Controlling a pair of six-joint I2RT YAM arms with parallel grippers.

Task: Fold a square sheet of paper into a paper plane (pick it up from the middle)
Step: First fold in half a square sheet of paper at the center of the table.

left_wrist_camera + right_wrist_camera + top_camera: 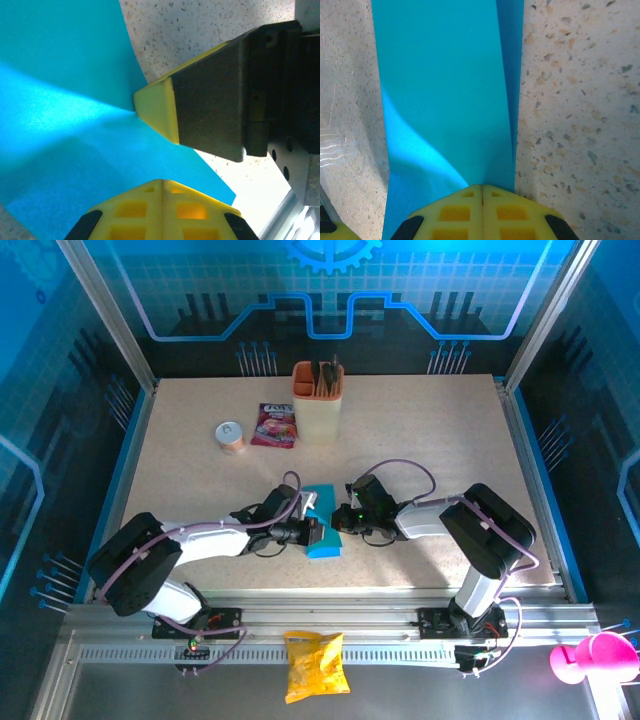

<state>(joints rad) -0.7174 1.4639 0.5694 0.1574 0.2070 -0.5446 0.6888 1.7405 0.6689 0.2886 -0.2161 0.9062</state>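
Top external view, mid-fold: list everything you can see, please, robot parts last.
square sheet of paper: 1, bright blue, table centre, between the end effectors
cup: 1, beige with orange rim, back centre
packet: 1, pink-purple, left of the cup
small tin: 1, silver top, left of the packet
snack bag: 1, yellow, on the front rail
pink object: 1, bottom right, off the table
table: 1, speckled beige
left end effector: 1, yellow tips, shut, over the paper's edge
right end effector: 1, yellow tips, shut on the paper
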